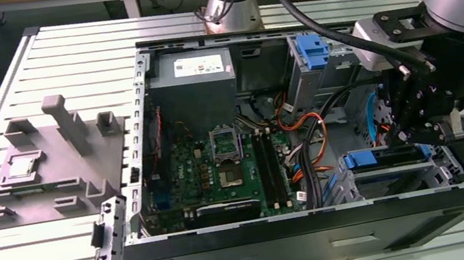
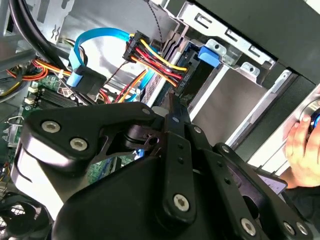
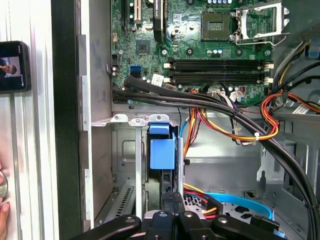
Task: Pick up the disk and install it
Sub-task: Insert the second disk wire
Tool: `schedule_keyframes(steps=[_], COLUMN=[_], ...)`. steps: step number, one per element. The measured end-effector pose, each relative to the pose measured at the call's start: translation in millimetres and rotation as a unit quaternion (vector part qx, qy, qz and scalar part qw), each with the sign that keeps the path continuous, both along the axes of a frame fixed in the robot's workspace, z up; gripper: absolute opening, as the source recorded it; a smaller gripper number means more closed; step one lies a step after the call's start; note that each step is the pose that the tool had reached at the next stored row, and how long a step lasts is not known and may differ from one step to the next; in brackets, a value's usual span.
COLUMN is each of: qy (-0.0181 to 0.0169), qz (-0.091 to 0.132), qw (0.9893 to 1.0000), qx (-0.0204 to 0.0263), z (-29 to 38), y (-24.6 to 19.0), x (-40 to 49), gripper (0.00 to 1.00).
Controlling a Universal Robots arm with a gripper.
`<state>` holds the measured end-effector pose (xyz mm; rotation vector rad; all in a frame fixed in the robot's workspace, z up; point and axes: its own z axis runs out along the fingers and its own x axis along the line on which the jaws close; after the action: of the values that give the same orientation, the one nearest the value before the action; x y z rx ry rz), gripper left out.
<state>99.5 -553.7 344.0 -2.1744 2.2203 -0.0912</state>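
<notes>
Gripper fingers together, just behind disk seated between bay rails; cables crowding alongside, disk body hidden.

An open computer case beside a grey fixture block.

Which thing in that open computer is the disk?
Find the open black computer case, then the metal drive cage in its corner under the gripper. The disk stands edge-on there, marked by its bright blue plastic frame; the other blue bracket sits farther back, near the grey power-supply box.
</notes>
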Motion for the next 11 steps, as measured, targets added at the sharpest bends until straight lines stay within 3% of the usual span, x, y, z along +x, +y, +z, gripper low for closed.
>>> schedule_keyframes(steps=[3, 7, 11], qy=[0.0, 0.0, 0.0], qz=[0.0, 0.0, 0.0], qw=[1.0, 1.0, 1.0], qx=[0.0002, 0.0002, 0.0003], z=[4.9, 18.3, 29.2], y=[1.4, 3.2, 8.5], x=[0.0, 0.0, 0.0], gripper=[0.1, 0.1, 0.1])
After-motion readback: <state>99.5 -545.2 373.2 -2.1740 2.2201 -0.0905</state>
